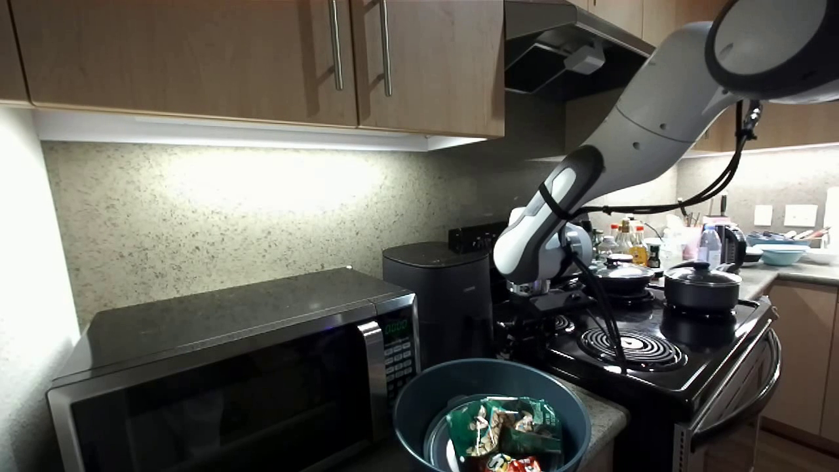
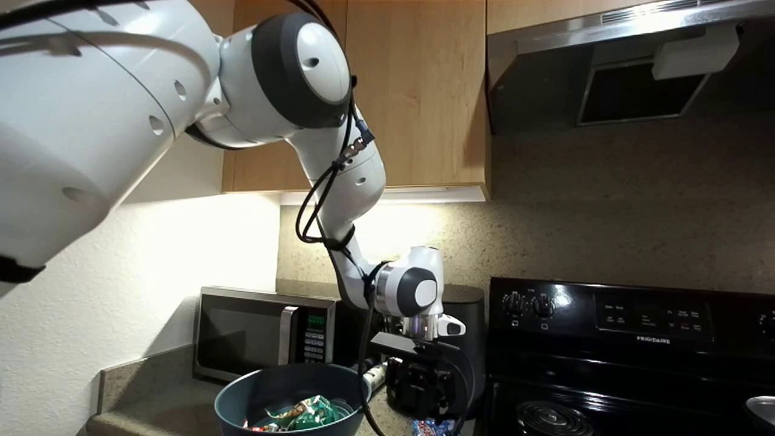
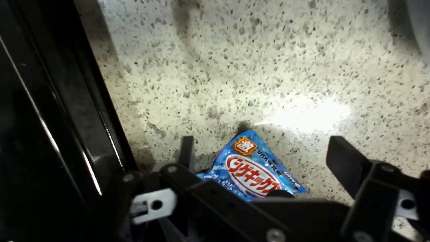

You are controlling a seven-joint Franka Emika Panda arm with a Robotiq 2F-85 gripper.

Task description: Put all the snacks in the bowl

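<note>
A blue foil snack packet [image 3: 250,168] with red and white print lies on the speckled counter in the wrist view. Its lower part is hidden behind the gripper. It also shows at the bottom edge of an exterior view [image 2: 431,427]. My gripper [image 3: 266,156] is open, with its fingers apart on either side of the packet and nothing held. In both exterior views the gripper [image 1: 524,328] is low, beside the blue bowl [image 1: 429,393]. The bowl holds green foil packaging [image 1: 475,426] and an orange-red packet [image 1: 514,463]. The bowl also shows in an exterior view [image 2: 281,383].
The black stove [image 1: 655,387] adjoins the counter beside the gripper. A dark tall appliance [image 1: 436,301] and a microwave [image 1: 229,387] stand at the back. A pale cylindrical item [image 2: 376,376] lies behind the bowl. A black cable [image 2: 366,339] hangs from the arm past the bowl's rim.
</note>
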